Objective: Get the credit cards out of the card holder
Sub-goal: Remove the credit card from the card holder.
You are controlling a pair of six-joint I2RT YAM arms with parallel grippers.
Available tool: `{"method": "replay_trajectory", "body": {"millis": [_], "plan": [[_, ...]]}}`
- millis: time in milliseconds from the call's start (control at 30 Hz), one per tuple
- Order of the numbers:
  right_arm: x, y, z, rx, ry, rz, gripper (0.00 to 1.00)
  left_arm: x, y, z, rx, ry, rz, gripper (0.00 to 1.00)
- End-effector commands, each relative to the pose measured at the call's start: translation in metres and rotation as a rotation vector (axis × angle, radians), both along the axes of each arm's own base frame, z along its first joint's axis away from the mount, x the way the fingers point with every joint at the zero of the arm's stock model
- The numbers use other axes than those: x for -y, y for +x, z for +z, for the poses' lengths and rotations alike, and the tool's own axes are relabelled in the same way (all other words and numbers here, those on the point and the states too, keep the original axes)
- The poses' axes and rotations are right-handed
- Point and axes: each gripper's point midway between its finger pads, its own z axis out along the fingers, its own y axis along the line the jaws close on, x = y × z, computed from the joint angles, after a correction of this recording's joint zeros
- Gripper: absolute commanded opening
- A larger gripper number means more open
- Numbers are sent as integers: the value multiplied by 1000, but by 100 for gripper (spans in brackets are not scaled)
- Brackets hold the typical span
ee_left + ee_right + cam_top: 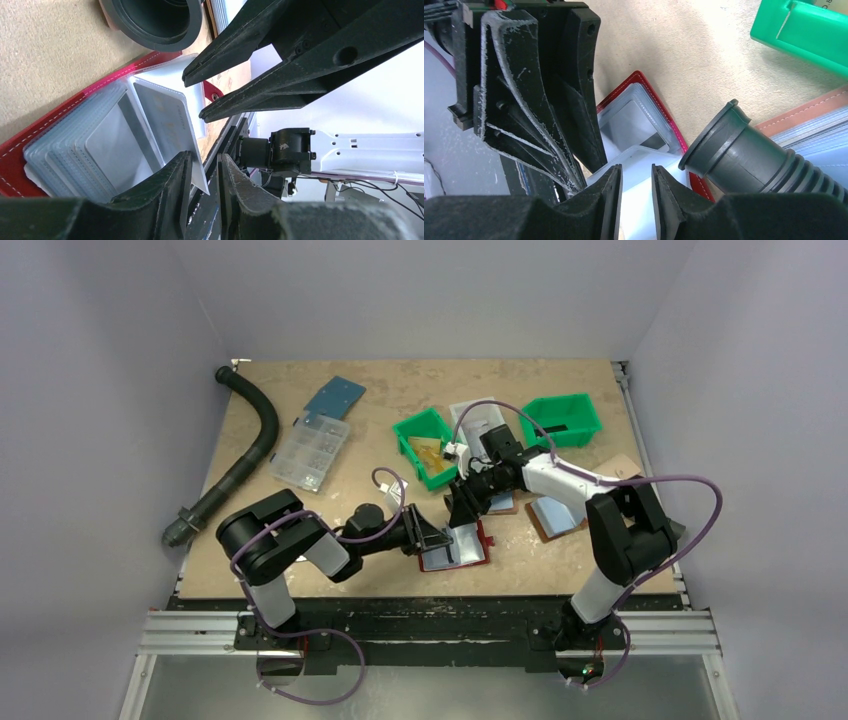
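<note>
Tan board tabletop [420, 380] under pale grey walls carries your work. Your left gripper [206, 160] stands narrowly parted, with the corner of a thin pale grey credit card [165, 125] down in the gap, leaning on one finger. The gap looks wider than the card, so I judge it not clamped. Your right gripper [192, 99] is partly open just beyond, nothing between its fingers, its tips by a white pocket flap [170, 70].

That card tilts up out of the dark red bifold card holder [12, 165] with pale blue-grey pockets, which lies open near the table's front edge between your arms. More cards appear to sit in the stacked pockets, so most of the job remains.

A dark grey ribbed hose end [744, 155] covers part of the holder's far side, and you cannot count the cards left.
</note>
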Motion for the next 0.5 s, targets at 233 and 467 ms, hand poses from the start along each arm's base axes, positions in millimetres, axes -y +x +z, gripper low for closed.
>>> {"method": "replay_trajectory", "body": {"millis": [233, 467], "plan": [[-8, -5, 12, -54, 76, 23, 38, 11, -2, 13, 36, -61, -23, 28], [-8, -7, 12, -70, 80, 28, 40, 14, -4, 14, 38, -66, -31, 29]]}}
